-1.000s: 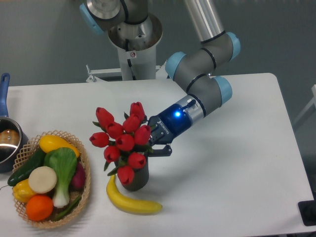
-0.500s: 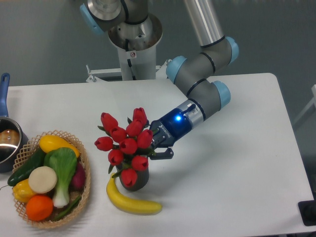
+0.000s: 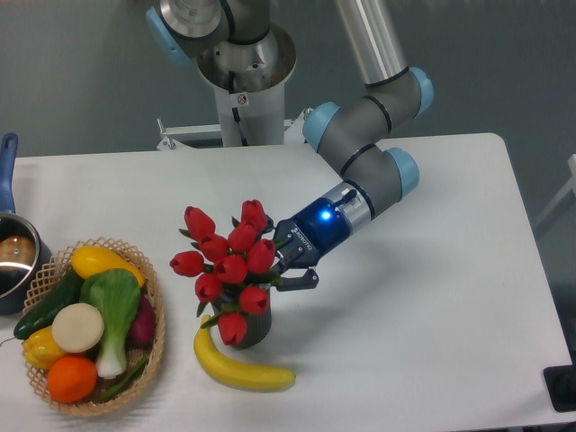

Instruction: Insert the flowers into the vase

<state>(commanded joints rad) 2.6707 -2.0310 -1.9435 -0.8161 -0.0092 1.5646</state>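
Note:
The flowers (image 3: 227, 263), a bunch of red tulip buds with green leaves, stand over the vase (image 3: 255, 329), a small dark ribbed cylinder of which only the lower right side shows beneath the buds. The stems go down into its mouth, though the buds hide exactly how deep. My gripper (image 3: 286, 264) reaches in from the right at the height of the buds, its dark fingers (image 3: 301, 280) right against the bunch. The buds cover the fingertips, so whether they still clamp the stems is not visible.
A yellow banana (image 3: 236, 366) lies on the table just in front of the vase. At the left stands a wicker basket (image 3: 150, 337) of vegetables and fruit. A metal saucepan (image 3: 16, 256) with a blue handle is at the far left edge.
The bunch and the gripper have moved down and slightly right toward the vase; the lowest buds now cover more of the vase. Since half a second ago almost nothing has shifted.

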